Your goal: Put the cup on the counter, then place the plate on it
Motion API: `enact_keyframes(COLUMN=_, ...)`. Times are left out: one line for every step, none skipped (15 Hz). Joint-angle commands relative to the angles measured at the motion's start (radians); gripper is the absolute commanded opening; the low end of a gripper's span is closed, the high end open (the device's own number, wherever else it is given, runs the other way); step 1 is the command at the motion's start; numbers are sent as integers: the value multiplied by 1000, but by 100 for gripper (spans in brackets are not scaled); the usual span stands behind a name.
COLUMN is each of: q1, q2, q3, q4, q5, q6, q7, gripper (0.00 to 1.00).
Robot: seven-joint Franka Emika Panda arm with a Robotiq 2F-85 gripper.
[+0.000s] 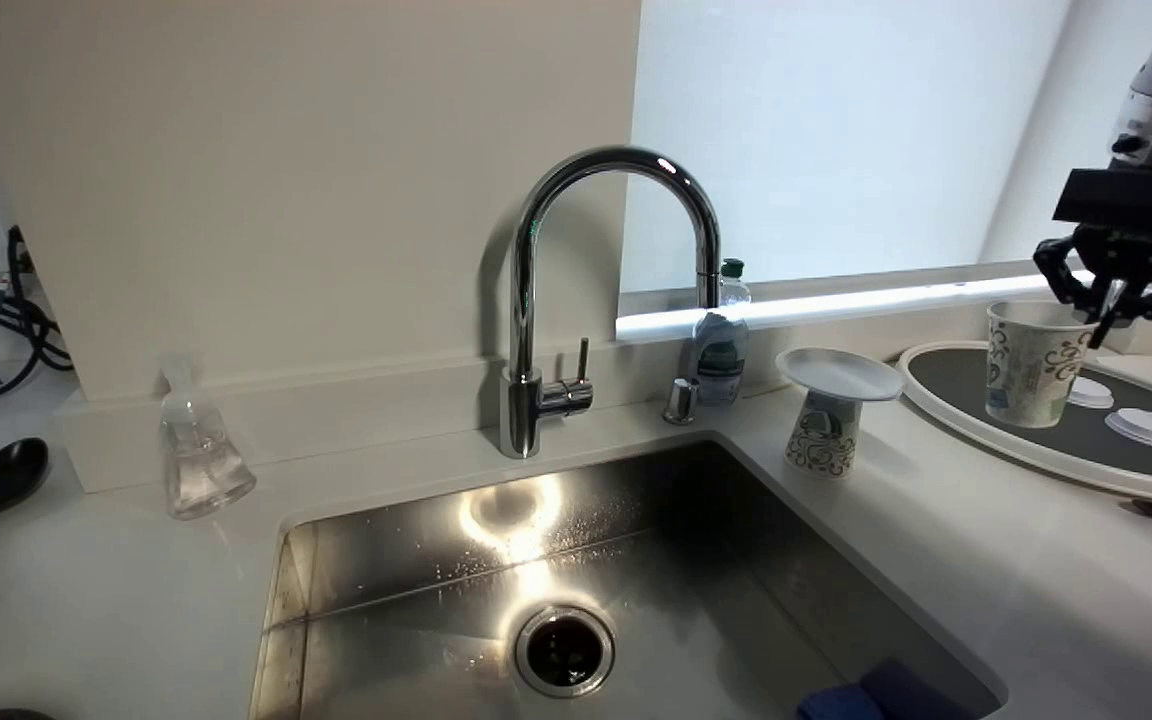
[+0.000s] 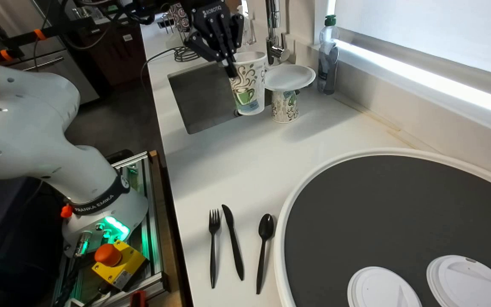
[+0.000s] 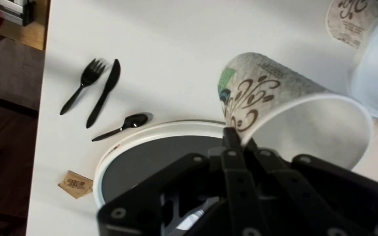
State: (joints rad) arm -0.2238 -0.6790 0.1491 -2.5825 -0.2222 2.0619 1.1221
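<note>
Clearly, fingers (image 3: 231,139) pinched paper cup (image 2: 249,91) by rim; it hung below fingers, long axis near upright, clear of bench (image 2: 228,170); plate (image 2: 290,77) sat off to fingers' side atop standing cup (image 2: 285,110); lowering seemed due next

In an exterior view, the white arm (image 2: 28,123) stands on its base (image 2: 113,213) and bends out of the frame. The black gripper (image 2: 230,67) points downward with a slight tilt, and its fingers (image 3: 231,139) are pressed together in a narrow grip.
</note>
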Motion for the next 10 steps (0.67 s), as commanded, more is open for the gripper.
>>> enact_keyframes(q1=16, q2=-45, q3=-4, q4=-86, q5=38, q6=-6, q7=62, gripper=1)
enact_keyframes(q1=16, q2=-44, q3=3, q4=-104, q5=45, q6=1, q7=90, gripper=1)
enact_keyframes(q1=21, q2=-44, q3=0, q4=-120, q5=58, q6=7, q7=108, gripper=1)
enact_keyframes(q1=22, q2=-45, q3=3, q4=-135, q5=65, q6=14, q7=133, gripper=1)
enact_keyframes(q1=26, q2=-43, q3=2, q4=-149, q5=74, q6=19, q7=147, gripper=1)
enact_keyframes(q1=32, q2=-44, q3=-3, q4=-163, q5=85, q6=29, q7=155, gripper=1)
enact_keyframes(q1=39, q2=-45, q3=-5, q4=-177, q5=96, q6=42, q7=162, gripper=1)
enact_keyframes(q1=50, q2=-44, q3=-6, q4=-188, q5=112, q6=52, q7=164, gripper=1)
enact_keyframes(q1=60, q2=-46, q3=-9, q4=-201, q5=127, q6=70, q7=162, gripper=1)
enact_keyframes(q1=67, q2=-51, q3=-6, q4=-214, q5=141, q6=93, q7=161, gripper=1)
